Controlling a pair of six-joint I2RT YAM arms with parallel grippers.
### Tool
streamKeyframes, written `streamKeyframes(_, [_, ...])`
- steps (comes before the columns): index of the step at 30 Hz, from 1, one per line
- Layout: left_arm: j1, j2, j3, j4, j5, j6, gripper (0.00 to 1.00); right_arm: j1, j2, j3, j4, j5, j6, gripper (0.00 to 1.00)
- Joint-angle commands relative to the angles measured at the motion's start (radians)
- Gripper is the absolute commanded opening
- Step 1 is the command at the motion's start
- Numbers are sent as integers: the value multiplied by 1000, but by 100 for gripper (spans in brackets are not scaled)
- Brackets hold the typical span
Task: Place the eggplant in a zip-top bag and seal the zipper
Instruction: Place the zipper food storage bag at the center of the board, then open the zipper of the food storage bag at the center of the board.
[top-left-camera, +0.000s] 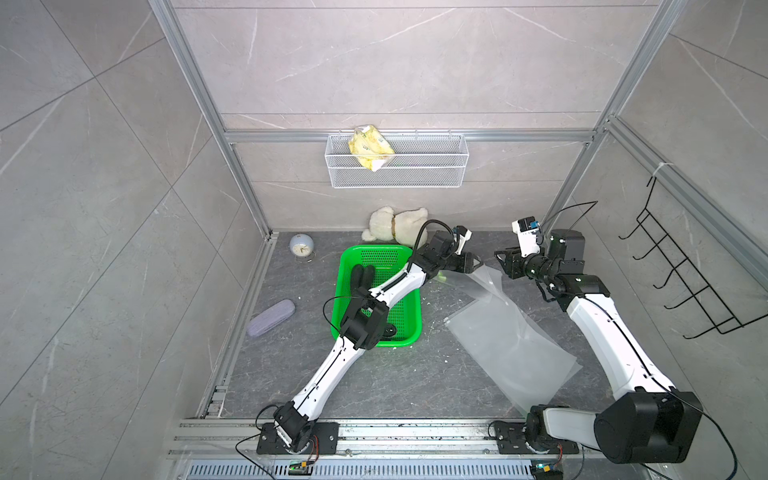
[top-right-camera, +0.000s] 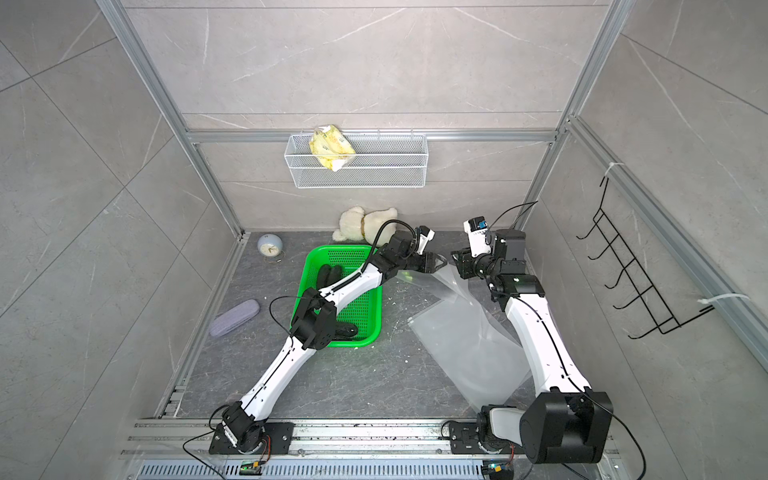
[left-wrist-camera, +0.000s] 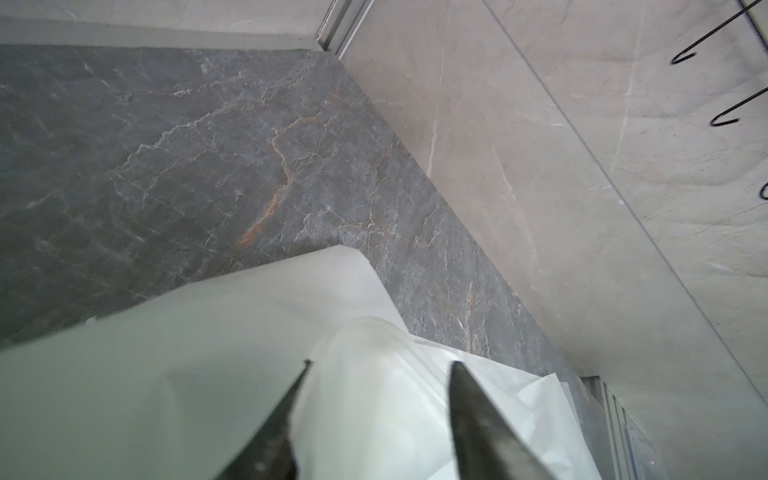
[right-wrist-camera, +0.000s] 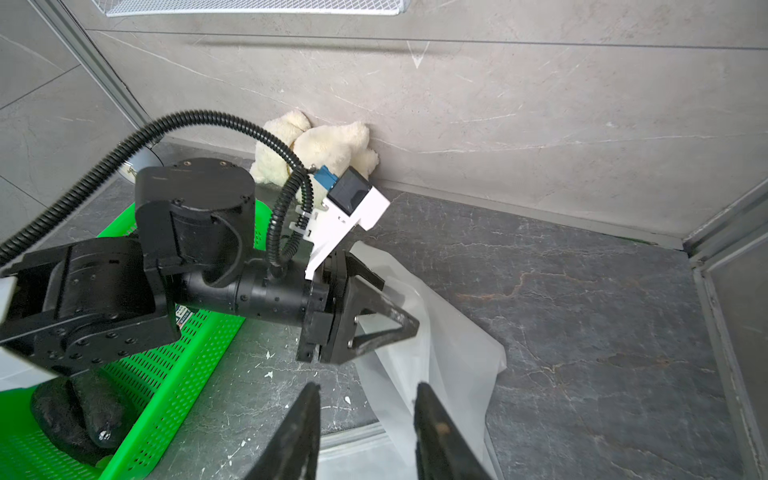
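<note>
**Both jaws spread at the bag's raised end, eggplant in the basket**

The left gripper (left-wrist-camera: 380, 363) has its jaws spread. A bulging fold of the zip-top bag (left-wrist-camera: 232, 332) rises in the gap between the fingertips, and they do not pinch it. The right gripper (right-wrist-camera: 368, 386) faces it almost tip to tip, near but apart, with its jaws partly apart. Bare tabletop and the bag's edge show through that gap, and nothing is clamped there.

From the space between the two sets of jaws, the translucent bag slopes down to the table (top-left-camera: 395, 374). It lies flat on the near side of the right jaws, alongside the right arm.

Behind the left jaws, under the left arm, sits the green basket (top-left-camera: 341, 286). The dark eggplant (top-left-camera: 360, 279) lies inside it, well back from both sets of jaws and apart from the bag. Off to one side of the left jaws, a cream plush toy (top-left-camera: 399, 224) rests against the back wall.
</note>
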Motion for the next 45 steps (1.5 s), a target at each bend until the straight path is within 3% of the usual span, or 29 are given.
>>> streamKeyframes(1, [31,-58,-23,-1,-19,30,69,6,2,-16,9,-16,16,39])
streamKeyframes(8, [65,-163,-96,12,-47,44,75,22,9,-23,-14,8,24,40])
streamKeyframes(14, [71,-275,-181,-31,-93,95,78,29,46,-12,-79,83,115,39])
streamKeyframes(28, [87,-528,-459,93,-7,83,80,58,58,-82,-147,184,285,40])
streamKeyframes(39, [147,-759,-887,242,-16,-4,78,319,80,-242,-101,336,448,41])
streamKeyframes(45, [166,-842,-1014,269,-7,-6,78,429,114,-338,-72,384,513,47])
